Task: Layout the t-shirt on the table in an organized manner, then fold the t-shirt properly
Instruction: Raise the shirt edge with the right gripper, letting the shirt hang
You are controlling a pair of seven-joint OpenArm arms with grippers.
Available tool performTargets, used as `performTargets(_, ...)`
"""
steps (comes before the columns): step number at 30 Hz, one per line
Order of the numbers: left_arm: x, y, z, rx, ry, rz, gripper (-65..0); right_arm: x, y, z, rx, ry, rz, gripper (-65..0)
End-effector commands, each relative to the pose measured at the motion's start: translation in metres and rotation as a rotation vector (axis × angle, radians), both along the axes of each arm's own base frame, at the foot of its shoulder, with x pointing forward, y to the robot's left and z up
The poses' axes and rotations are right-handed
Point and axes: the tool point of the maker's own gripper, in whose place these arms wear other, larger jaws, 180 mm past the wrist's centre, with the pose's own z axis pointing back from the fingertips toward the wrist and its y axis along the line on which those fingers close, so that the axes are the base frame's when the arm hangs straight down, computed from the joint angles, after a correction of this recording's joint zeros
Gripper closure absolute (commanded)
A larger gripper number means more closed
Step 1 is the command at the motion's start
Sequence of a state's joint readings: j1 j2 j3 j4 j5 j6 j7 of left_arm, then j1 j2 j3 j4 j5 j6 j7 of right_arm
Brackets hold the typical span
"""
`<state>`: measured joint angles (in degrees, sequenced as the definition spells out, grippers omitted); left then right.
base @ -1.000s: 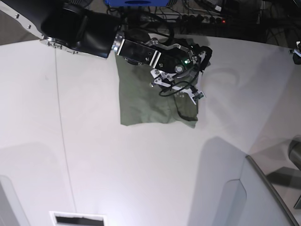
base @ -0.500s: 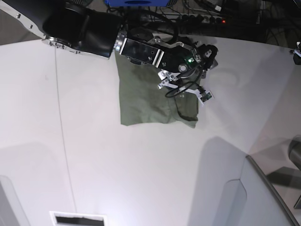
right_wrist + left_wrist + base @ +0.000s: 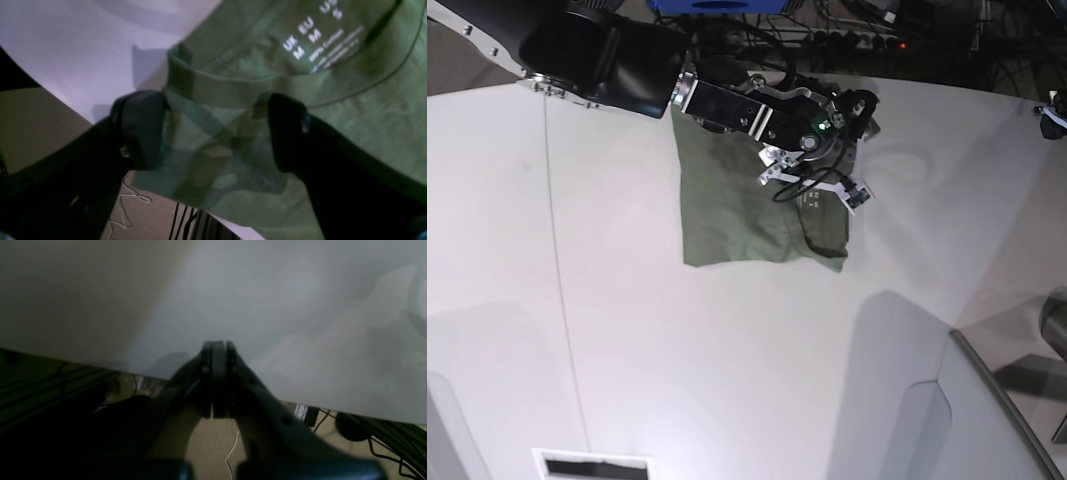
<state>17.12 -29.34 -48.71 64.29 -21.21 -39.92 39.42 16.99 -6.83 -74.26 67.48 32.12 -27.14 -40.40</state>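
Observation:
The olive t-shirt [image 3: 747, 215] lies folded into a rough rectangle near the far edge of the white table [image 3: 627, 330]. My right gripper [image 3: 857, 112] hovers at the shirt's far right corner, by the table edge. In the right wrist view this gripper [image 3: 215, 133] is open, and its fingers [image 3: 143, 130] straddle the ribbed collar [image 3: 233, 90] without closing on it. The white size print [image 3: 313, 36] shows inside the neck. My left gripper [image 3: 218, 380] is shut and empty, over the table's edge [image 3: 267, 306]. Only a tip of the left arm [image 3: 1053, 112] shows at the far right of the base view.
A grey angled panel with a dark edge [image 3: 987, 420] stands at the front right. A dark slot [image 3: 592, 468] sits at the front edge. Cables and a power strip [image 3: 867, 40] lie behind the far edge. A thin seam line [image 3: 562, 280] crosses the table.
My right gripper has swung a little right and then back toward the far edge, staying above the shirt's collar corner. The shirt has kept its shape. The left arm's tip shifted slightly.

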Motion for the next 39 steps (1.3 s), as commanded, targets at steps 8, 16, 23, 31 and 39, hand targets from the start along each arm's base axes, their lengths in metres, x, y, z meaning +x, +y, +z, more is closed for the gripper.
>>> performTargets(8, 0.017, 0.011, 0.018, 0.029, -0.056, -0.005, 0.0, 0.009, 0.014, 0.016, 0.045, -0.037, 0.01, -14.6)
performTargets(16, 0.028, 0.006, 0.01, 0.085, 0.017, -0.075, 0.0, -0.012, 0.024, 0.042, 0.07, 0.031, 0.064, -0.3)
performTargets(23, 0.036, -0.001, 0.006, 0.088, 0.014, -0.085, 0.0, -0.03, 0.03, 0.065, 0.089, 0.083, 0.118, -0.6)
performTargets(31, 0.044, -0.002, 0.007, 0.082, -0.004, -0.082, 0.0, -0.026, 0.018, 0.041, 0.026, 0.107, 0.087, -1.1)
performTargets(39, 0.045, -0.002, 0.008, 0.083, -0.006, -0.082, 0.0, -0.035, 0.031, 0.028, 0.124, 0.207, 0.167, -21.8)
